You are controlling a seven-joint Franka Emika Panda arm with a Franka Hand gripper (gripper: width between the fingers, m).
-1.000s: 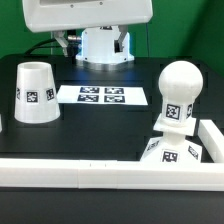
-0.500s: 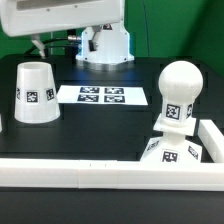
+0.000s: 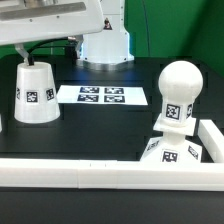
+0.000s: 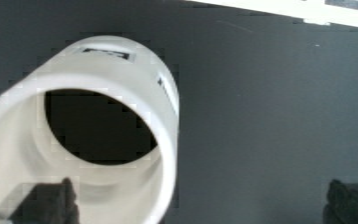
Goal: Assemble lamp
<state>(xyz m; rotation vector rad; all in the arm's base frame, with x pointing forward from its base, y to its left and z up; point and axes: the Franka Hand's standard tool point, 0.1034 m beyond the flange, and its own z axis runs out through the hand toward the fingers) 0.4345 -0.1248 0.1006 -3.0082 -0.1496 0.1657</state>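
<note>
I am hanging the gripper directly over the shade, so its open narrow end faces the wrist camera, ready for a straight descent. The fingers are standing apart, holding nothing. The shade is sitting upright at the exterior view's left, well apart from the bulb, which is already standing on the base.

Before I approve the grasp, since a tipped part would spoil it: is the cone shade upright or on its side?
Upright. The cone shade stands on its wide end on the black table, narrow end up; the wrist view looks down into its open top.
</note>
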